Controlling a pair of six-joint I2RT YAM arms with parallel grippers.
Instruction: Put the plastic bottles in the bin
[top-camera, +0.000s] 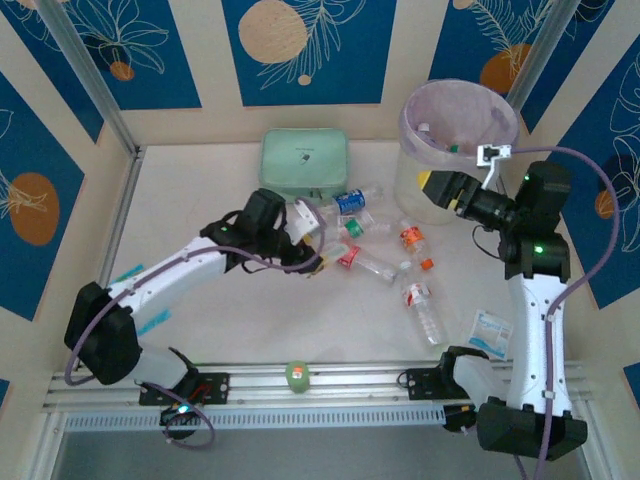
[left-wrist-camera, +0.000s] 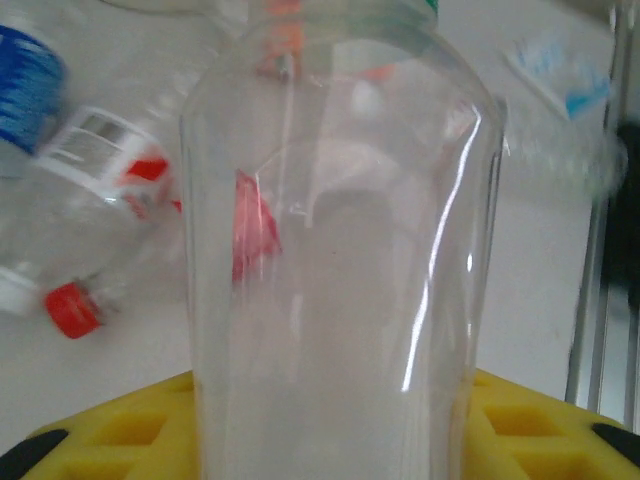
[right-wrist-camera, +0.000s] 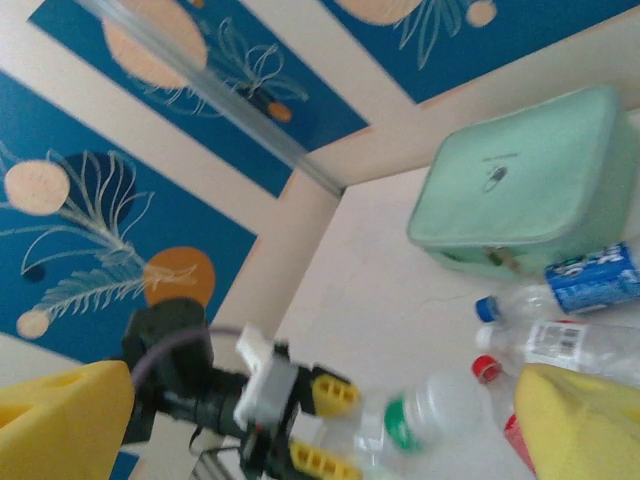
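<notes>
- My left gripper (top-camera: 306, 227) is clenched on a clear bottle with a green label (left-wrist-camera: 340, 250); in my left wrist view the bottle stands upright between the yellow pads (left-wrist-camera: 530, 425).
- My right gripper (top-camera: 430, 190) is spread wide with nothing between its fingers, and it hangs just beside the near wall of the bin.
- Around my left gripper the other plastic bottles lie on their sides in a loose cluster in the middle of the table (top-camera: 200, 210): a blue-labelled bottle (top-camera: 352, 200), a red-labelled bottle (top-camera: 352, 259) and an orange-labelled bottle (top-camera: 412, 238).
- One more bottle (top-camera: 425, 312) lies apart from the cluster, nearer my right arm's base.
- The bin (top-camera: 412, 165) stands at the far right of the table with its pale liner folded over the rim; I see something lying inside but cannot tell what.
- A mint green case (top-camera: 304, 165) rests at the far edge, just behind the cluster.
- A small blue-and-white packet (top-camera: 490, 333) lies near my right arm.
</notes>
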